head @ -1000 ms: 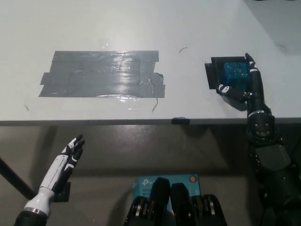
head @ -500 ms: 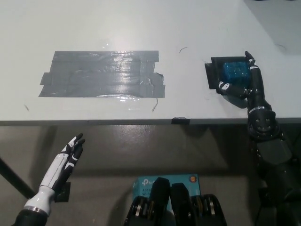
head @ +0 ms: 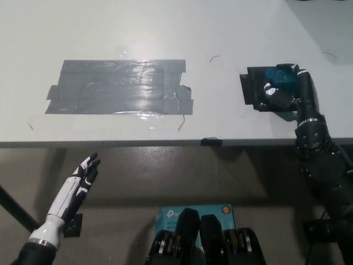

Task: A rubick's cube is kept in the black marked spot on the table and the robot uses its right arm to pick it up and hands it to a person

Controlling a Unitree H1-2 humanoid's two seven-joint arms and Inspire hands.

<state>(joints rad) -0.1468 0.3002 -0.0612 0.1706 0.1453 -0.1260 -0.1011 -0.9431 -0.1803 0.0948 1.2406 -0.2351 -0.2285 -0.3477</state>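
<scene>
A: What is seen, taking the grey tape patch (head: pixel 121 87) as the landmark?

B: The white table (head: pixel 176 33) is seen beneath the patch, which is stuck flat on it. Its front edge runs just below the patch, across the whole width of the view.

A: And the black marked spot (head: pixel 253 88)?

B: It is found well to the right of the patch, at about the same height, near the table's front edge. Much of it is covered by the hand.

A: Where is the right hand (head: pixel 289 91) placed?

B: It is laid over that spot, far right of the patch, with the black arm reaching up from below the table edge. Its fingers are wrapped around the rubick's cube (head: pixel 278 76).

A: How much of the cube is shown?

B: Only a blue face is seen, between the curled fingers. Whether it is lifted off the spot cannot be told.

A: And the left hand (head: pixel 77 187)?

B: It is held below the table edge, under the patch's left end, with fingers straight and slightly apart, holding nothing.
</scene>
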